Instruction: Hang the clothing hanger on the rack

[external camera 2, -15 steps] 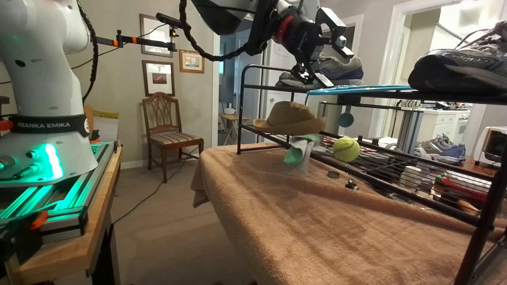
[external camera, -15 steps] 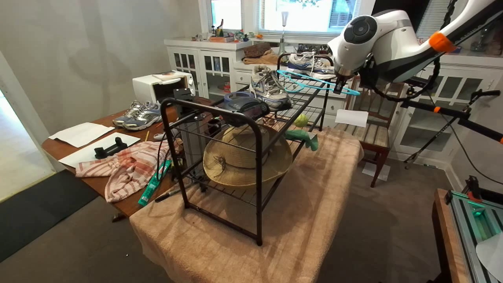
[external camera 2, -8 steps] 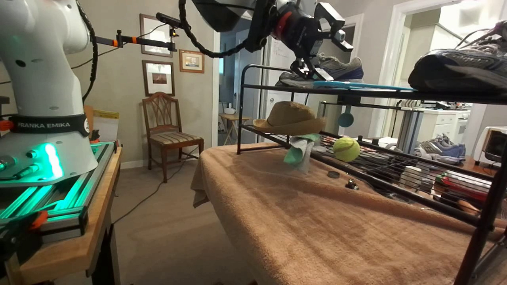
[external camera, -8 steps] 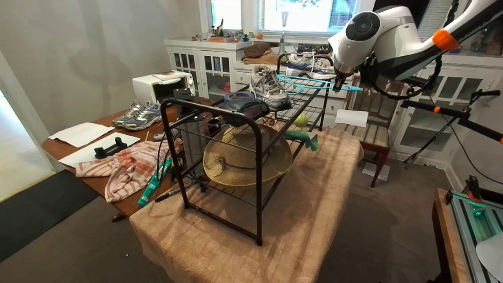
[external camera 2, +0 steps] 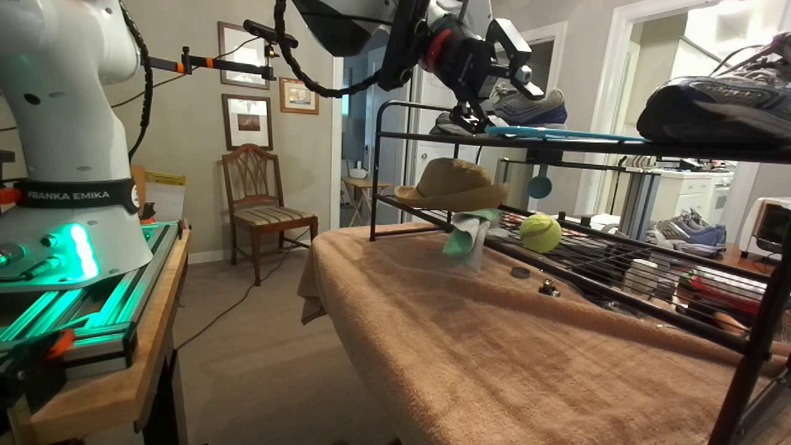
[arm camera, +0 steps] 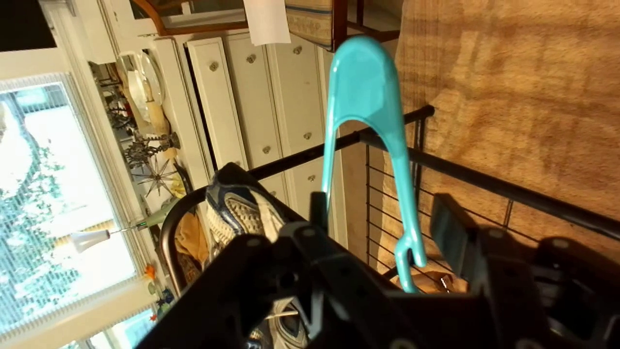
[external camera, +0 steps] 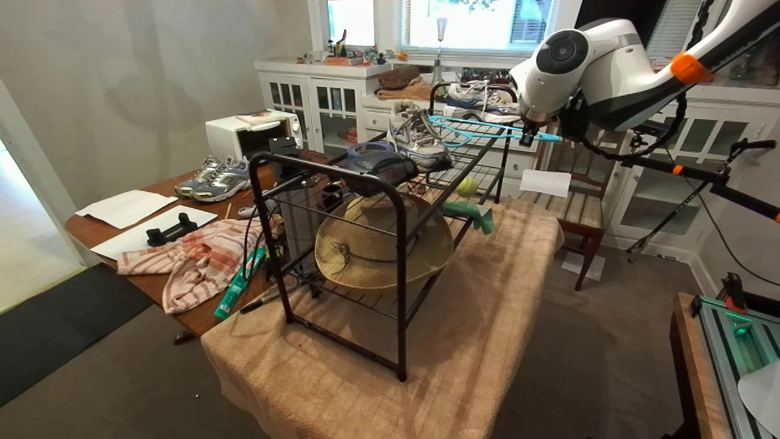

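The clothing hanger is light blue plastic (external camera: 546, 138). It lies flat across the top of the black metal rack (external camera: 401, 274), one end sticking out past the rail; it also shows at the rack top (external camera 2: 556, 132). In the wrist view the hanger (arm camera: 364, 92) runs between my fingers, its rounded end over the corner of the rack (arm camera: 484, 182). My gripper (arm camera: 384, 218) is open, its fingers apart on either side of the hanger. In an exterior view the gripper (external camera 2: 508, 111) is tilted, its lower finger close to the hanger's end. Contact cannot be told.
Shoes (external camera: 419, 137) (external camera 2: 531, 106) stand on the rack top near the hanger, with a dark clock-like device (external camera: 381, 167). A straw hat (external camera: 384, 244), a tennis ball (external camera 2: 540, 233) and a green cloth (external camera 2: 471, 235) are on the lower shelf. A wooden chair (external camera: 570, 213) stands beyond.
The hanger's outer end has tipped up and the hanger now lies more level on the rack. My open gripper moved slightly lower.
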